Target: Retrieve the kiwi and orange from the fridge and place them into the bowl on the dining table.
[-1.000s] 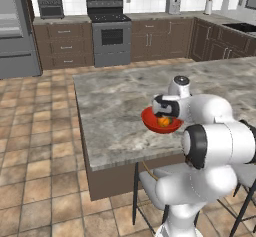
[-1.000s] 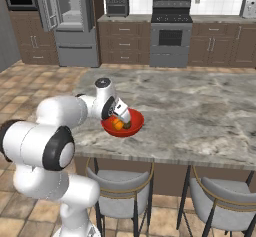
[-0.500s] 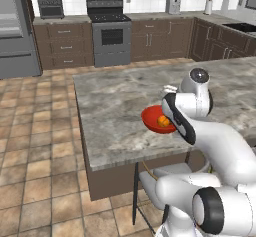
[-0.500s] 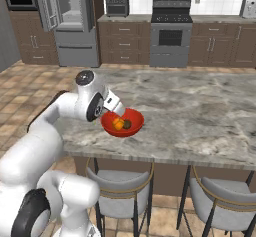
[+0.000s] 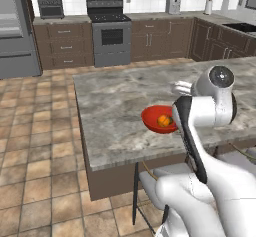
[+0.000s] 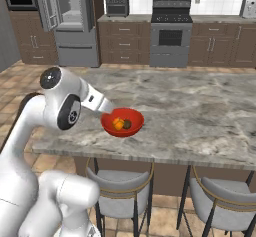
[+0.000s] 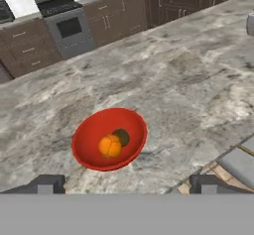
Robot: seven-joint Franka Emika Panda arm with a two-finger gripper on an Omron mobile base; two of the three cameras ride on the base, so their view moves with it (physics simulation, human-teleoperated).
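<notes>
In the hand view, the two fingertips (image 7: pixel 47 183) are standing wide apart at the bottom edge, holding nothing. The gripper (image 7: pixel 126 185) is looking down over the table (image 7: pixel 198 75), with the bowl (image 7: pixel 82 152) lying at about 11 o'clock from the midpoint between the tips, apart from them.

The orange (image 7: pixel 109 146) is sitting inside the bowl, and the kiwi (image 7: pixel 121 137) is resting just beside it at roughly 1 o'clock, the two touching or nearly so. In the right base view the same pair is showing: orange (image 6: pixel 118 124) at 9 o'clock of the kiwi (image 6: pixel 127 124), both inside the red rim (image 6: pixel 107 127). The left base view is showing the orange (image 5: pixel 163 121) in the bowl (image 5: pixel 149 118), in full view.

The fridge (image 6: pixel 70 23) is standing at the far wall with a door hanging open, well apart from the table.

Judging from this, both fruits are already lying where the task wants them, and the fingers have nothing left to close on. What matters for the coming move is that the bowl is lying ahead of and below the open fingers, so drawing back and up away from it looks like the clear way out.
</notes>
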